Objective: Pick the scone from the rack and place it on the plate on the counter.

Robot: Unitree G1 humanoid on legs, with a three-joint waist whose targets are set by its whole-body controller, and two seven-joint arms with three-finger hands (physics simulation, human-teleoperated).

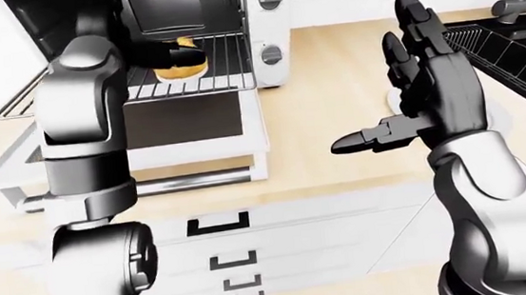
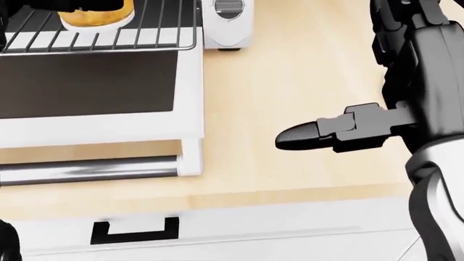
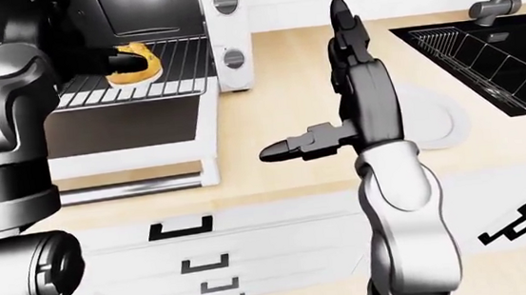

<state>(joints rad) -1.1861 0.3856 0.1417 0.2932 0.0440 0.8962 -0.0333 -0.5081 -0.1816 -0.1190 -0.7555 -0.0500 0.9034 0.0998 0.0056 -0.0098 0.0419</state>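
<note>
Scone (image 3: pixel 134 65) half hidden by left hand (image 3: pixel 112 58), rack (image 3: pixel 175 69)

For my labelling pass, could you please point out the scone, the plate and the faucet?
scone (image 3: pixel 134 67), right-eye view, its golden top.
plate (image 3: pixel 437 123), right-eye view, bare white surface by the rim.
faucet (image 3: pixel 498 2), right-eye view, its grey base.

Golden-brown scone (image 3: pixel 133 64) on the wire oven rack (image 3: pixel 133 83) partly covered by the black left hand (image 3: pixel 102 60), finger closure unclear. In the head view, cut off by the top edge. White round plate (image 3: pixel 433 122) near the counter's right edge half hidden behind the raised right hand (image 3: pixel 357 75).
</note>
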